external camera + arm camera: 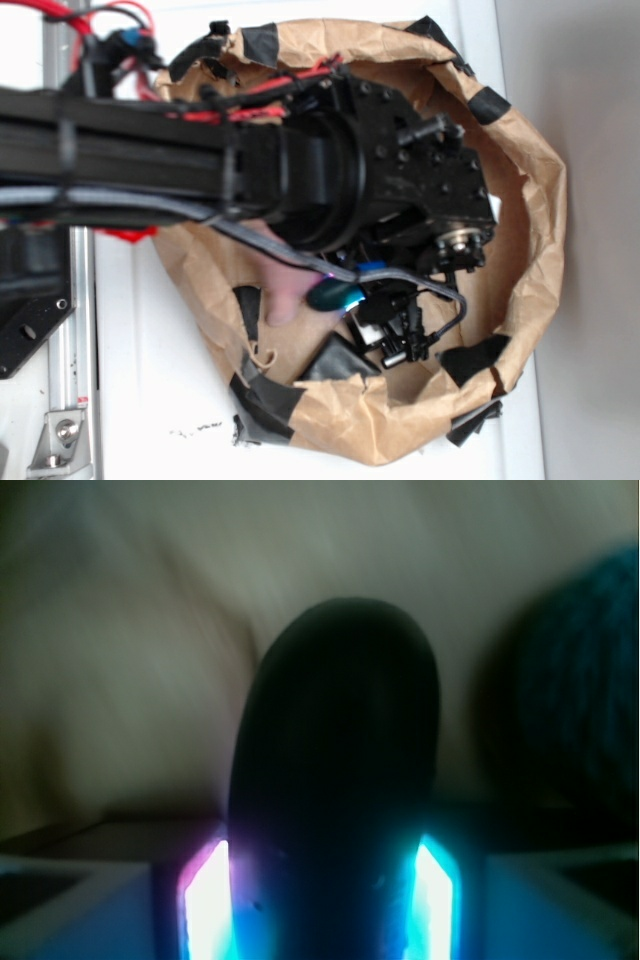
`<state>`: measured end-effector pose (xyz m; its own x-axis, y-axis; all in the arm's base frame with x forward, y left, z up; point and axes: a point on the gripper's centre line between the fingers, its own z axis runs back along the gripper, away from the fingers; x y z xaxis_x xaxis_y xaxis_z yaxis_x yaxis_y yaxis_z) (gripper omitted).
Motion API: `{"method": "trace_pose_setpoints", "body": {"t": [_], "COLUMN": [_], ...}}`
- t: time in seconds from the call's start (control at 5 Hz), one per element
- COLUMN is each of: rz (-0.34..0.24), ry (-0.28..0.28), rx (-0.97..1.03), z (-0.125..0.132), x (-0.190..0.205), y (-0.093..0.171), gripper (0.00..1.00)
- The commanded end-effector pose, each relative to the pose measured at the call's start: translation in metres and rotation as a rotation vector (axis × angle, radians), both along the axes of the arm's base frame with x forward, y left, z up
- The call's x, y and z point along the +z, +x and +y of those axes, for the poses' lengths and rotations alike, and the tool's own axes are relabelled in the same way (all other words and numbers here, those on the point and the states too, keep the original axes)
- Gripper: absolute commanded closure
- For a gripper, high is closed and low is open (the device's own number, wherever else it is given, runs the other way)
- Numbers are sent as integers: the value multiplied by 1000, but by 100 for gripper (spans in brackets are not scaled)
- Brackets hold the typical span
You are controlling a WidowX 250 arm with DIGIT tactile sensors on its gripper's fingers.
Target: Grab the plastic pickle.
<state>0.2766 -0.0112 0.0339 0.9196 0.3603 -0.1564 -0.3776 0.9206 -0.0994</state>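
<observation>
The plastic pickle (340,730) fills the middle of the wrist view as a dark, smooth oblong with a rounded far end. It stands between my two glowing pads (205,905), and both pads touch its sides. My gripper (325,895) is shut on it. From outside, the pickle (335,295) shows as a small glossy dark green shape lit blue and purple, just below the black wrist inside the brown paper bag. The gripper (345,300) itself is mostly hidden under the arm.
The crumpled paper bag (540,200), patched with black tape, walls in the work area. A pink bunny (285,295) lies just left of the pickle. A black block (340,360) lies below it. A blue ball (590,680) sits to the right.
</observation>
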Motion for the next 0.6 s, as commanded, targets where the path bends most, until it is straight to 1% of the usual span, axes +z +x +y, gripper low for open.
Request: {"method": "trace_pose_setpoints", "body": {"t": [0.0, 0.2, 0.4], "rz": [-311, -317, -279], "ry": [161, 159, 183], "rx": [-106, -131, -147], "z": [56, 59, 55], "x": [105, 119, 118], "y": [4, -1, -7], "gripper": [100, 100, 100]}}
